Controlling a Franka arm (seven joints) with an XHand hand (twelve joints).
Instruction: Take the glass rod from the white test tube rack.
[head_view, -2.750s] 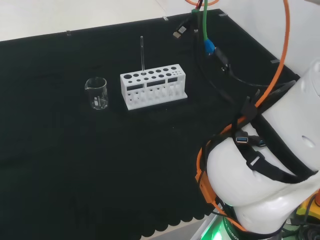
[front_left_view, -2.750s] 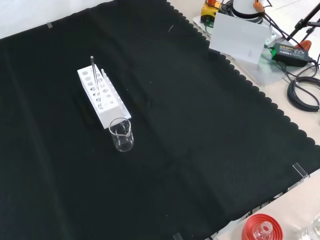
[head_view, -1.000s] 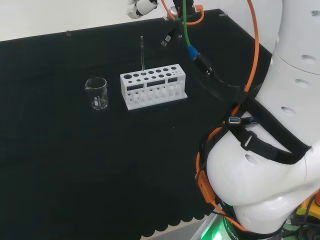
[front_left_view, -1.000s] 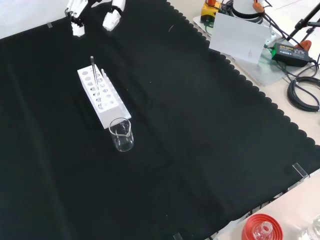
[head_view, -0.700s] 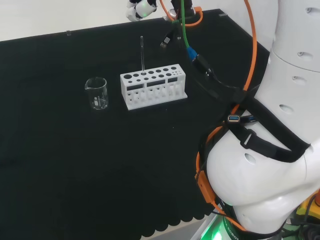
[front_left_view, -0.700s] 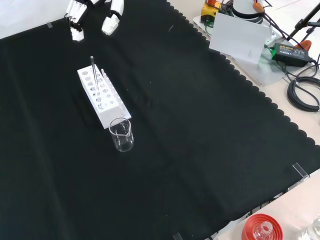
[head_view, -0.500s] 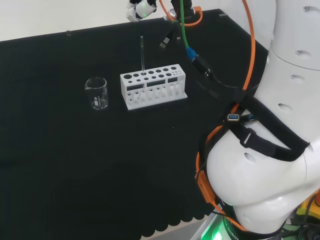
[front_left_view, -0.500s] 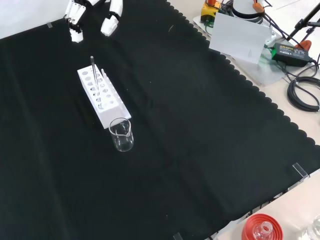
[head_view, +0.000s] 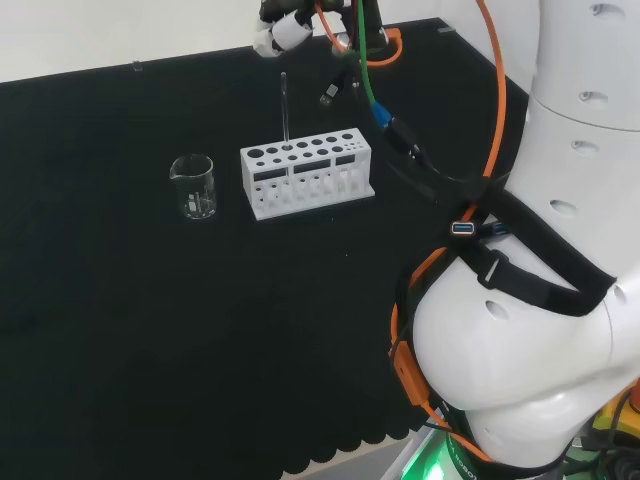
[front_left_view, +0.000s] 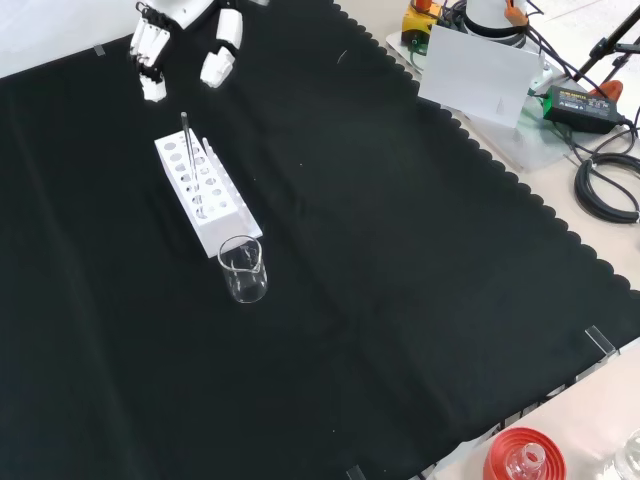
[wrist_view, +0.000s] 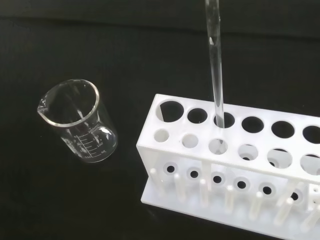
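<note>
My hand has dropped closer, fingers spread, nearly over the glass rod standing in the rack, untouched

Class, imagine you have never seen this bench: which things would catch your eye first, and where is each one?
The white test tube rack stands out on the black cloth, with a glass rod upright in one hole. An empty beaker stands apart, off the rack's end. The hand, fingers open, hovers beyond the rack in the front view.
</note>
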